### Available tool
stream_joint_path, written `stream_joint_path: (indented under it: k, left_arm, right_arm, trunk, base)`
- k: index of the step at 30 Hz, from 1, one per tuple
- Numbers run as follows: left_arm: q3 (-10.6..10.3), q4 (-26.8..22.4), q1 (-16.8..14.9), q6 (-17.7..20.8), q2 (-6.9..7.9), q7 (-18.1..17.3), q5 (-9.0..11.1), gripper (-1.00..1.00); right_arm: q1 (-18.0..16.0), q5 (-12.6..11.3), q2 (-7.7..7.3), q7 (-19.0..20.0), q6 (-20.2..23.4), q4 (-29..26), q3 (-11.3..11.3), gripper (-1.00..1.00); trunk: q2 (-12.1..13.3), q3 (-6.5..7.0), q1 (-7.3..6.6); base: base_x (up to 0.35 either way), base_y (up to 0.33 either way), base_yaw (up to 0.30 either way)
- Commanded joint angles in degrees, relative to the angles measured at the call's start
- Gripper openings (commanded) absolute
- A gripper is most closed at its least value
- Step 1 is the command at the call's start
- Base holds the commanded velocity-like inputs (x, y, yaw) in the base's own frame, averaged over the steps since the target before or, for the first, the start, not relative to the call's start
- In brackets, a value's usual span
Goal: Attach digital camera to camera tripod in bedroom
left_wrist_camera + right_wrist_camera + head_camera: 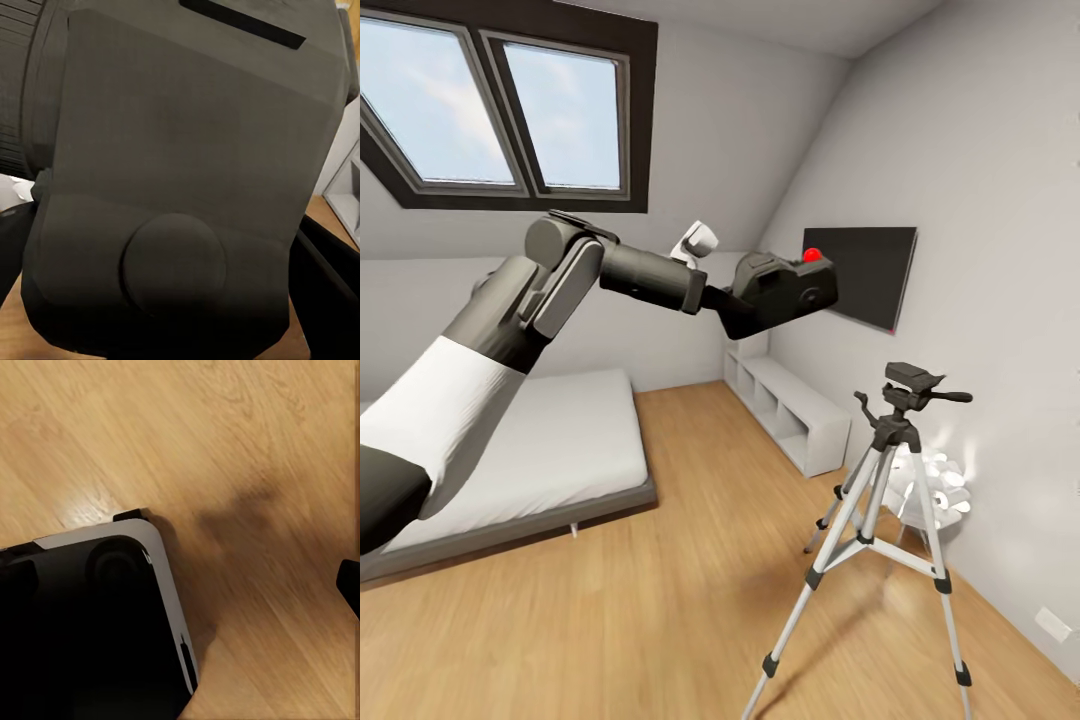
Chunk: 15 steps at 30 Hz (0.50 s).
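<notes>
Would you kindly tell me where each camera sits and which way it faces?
Head view: on the head, facing the bedroom corner; left arm holds the digital camera above the camera tripod.
Left wrist view: near the left gripper, against the digital camera.
Right wrist view: pointing down at the wood floor.
Shared: digital camera, floor.

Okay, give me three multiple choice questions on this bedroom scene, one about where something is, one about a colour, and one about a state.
1. Where is the digital camera?
A. On the bed
B. Held up by the left gripper, above the camera tripod
C. On the floor

2. What colour is the camera's top button?
A. Blue
B. Green
C. Red

3. What is the tripod head's state?
A. Bare
B. Camera mounted
C. Folded flat on the floor

Answers: B, the head view shows the left arm holding it aloft; C, the button is bright red; A, nothing sits on it.
</notes>
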Motion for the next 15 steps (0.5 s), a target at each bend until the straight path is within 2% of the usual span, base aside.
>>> stream_joint_path:
  k: [1,10,15]
  left_arm:
    - [-0.08,-0.04,-0.05,0.22,0.46,-0.12,0.2,-1.0]
    - [0.06,0.01,-0.05,0.22,1.05,-0.12,0.2,-1.0]
    - [0.15,0.01,-0.05,0.22,2.25,-0.12,0.21,-1.0]
  right_arm:
    - [-0.09,-0.57,0.0,0.15,-0.42,0.25,0.02,1.0]
    - [-0.09,-0.57,0.0,0.15,-0.42,0.25,0.02,1.0]
    - [-0.09,-0.57,0.0,0.15,-0.42,0.25,0.02,1.0]
  trunk:
    - [-0.06,-0.03,0.03]
    - [-0.06,-0.03,0.03]
    - [-0.06,-0.03,0.03]
  base:
    - [0.0,-0.272,0.0]
    - [0.03,-0.285,0.0]
    - [0.008,-0.09,0.0]
